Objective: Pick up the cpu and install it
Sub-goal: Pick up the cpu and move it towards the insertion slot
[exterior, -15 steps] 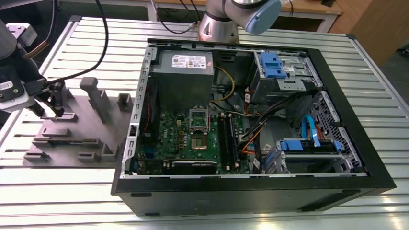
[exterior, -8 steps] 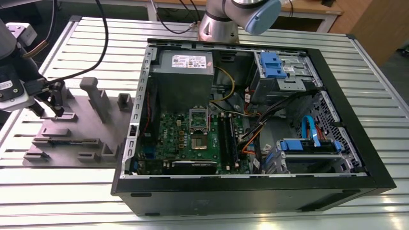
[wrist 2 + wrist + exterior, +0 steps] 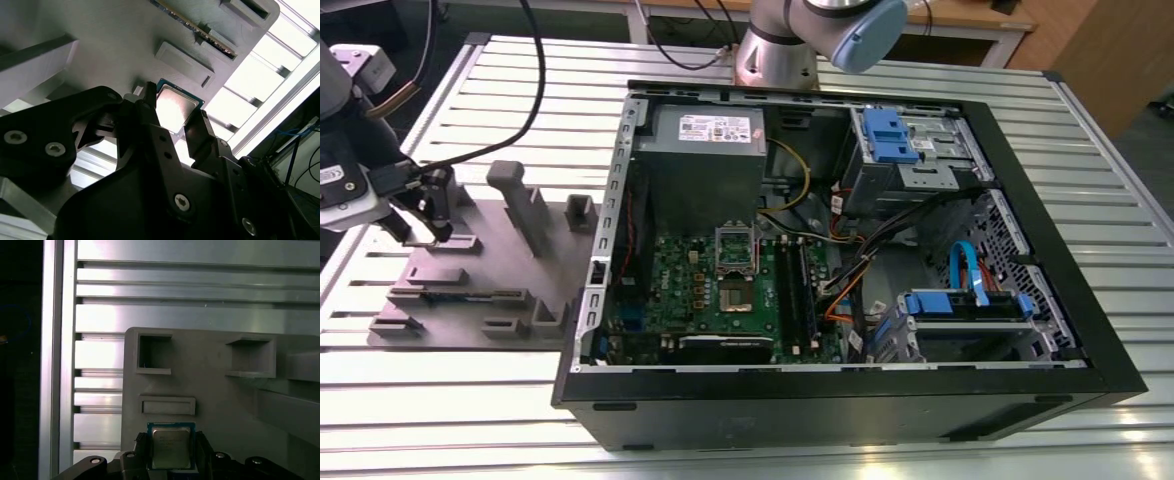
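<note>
Below your gripper (image 3: 427, 238) sits the grey tray (image 3: 520, 285), perhaps holding a memory stick (image 3: 200, 31), with the open computer case (image 3: 854, 405) well aside.

Black gripper (image 3: 172, 112), silver screws (image 3: 181, 201)

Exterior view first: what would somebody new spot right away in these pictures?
The big black computer case lying open on the slatted table, with its green motherboard showing inside, grabs the eye in the exterior view. At that view's left, the gripper is down at a grey tray. In the first wrist view, the shiny square cpu shows right at the gripper's tip, over that tray.
</note>
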